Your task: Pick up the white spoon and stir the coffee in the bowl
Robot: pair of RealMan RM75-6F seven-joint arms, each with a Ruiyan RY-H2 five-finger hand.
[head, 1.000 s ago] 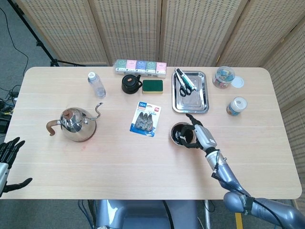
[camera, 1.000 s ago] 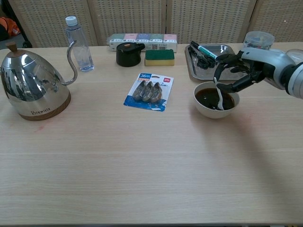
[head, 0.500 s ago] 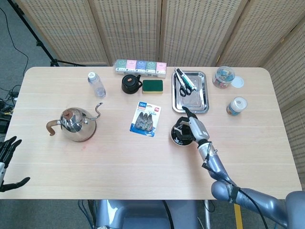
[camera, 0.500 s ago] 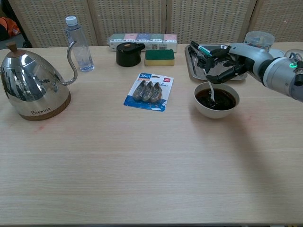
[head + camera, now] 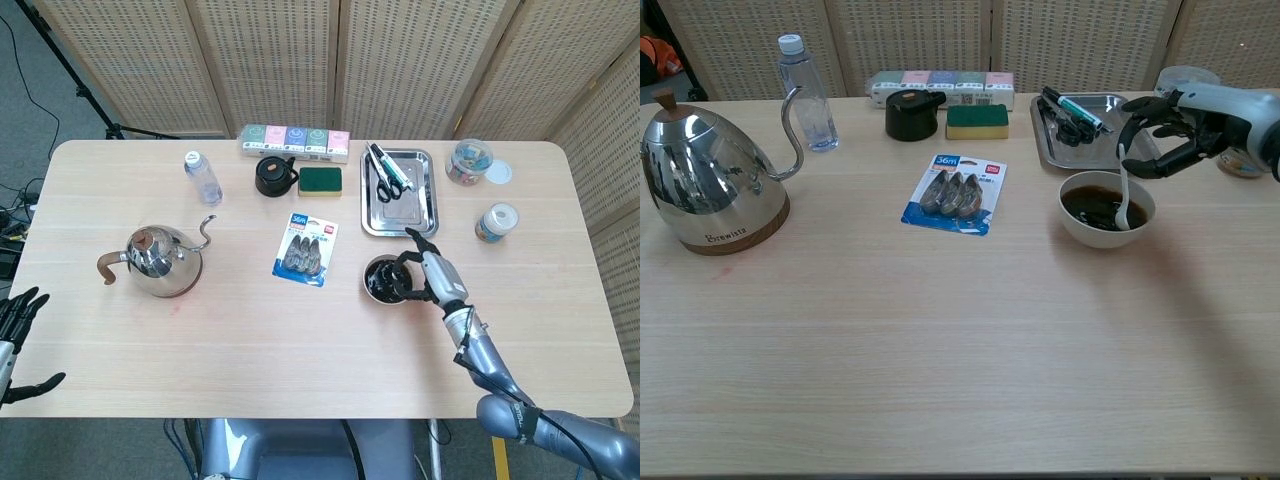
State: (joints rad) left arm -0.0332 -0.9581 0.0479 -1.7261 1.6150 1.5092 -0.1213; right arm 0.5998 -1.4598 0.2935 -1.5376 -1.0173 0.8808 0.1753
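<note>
Glossy metal kettle [image 5: 705, 180] — wood-grain table [image 5: 940, 350]

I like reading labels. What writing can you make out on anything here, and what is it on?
"36m": blue pack of clips.
"Brewista", faint: base of the kettle.
Labels on the row of boxes: too small to read.
Jars, bottle: nothing legible.

Right robot hand [image 5: 1175, 130] pinching, left robot hand [image 5: 15, 335] spread.

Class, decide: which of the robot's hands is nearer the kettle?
Left. The left hand hangs off the table's near-left edge, short of the kettle; the right hand is far across, holding the spoon in the bowl.
</note>
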